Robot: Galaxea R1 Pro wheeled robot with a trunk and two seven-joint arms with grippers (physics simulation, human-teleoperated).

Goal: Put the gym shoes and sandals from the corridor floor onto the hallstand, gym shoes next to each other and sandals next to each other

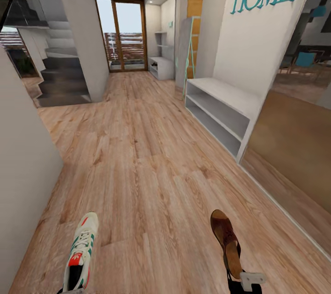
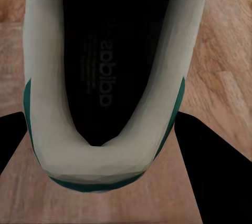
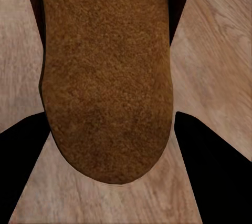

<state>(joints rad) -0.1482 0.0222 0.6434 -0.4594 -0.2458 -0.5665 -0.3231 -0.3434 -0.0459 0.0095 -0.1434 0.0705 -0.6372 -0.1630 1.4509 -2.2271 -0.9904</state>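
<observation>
Left gripper (image 2: pixel 100 182) holds a gym shoe (image 1: pixel 81 251), right gripper (image 3: pixel 113 176) a sandal (image 1: pixel 226 242); hallstand (image 1: pixel 219 111), far right, carries no shoes yet.

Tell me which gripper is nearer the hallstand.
Right. The right gripper, holding a sandal, is on the same side as the hallstand. The left gripper, holding a gym shoe, sits across the corridor floor, farther away.
</observation>
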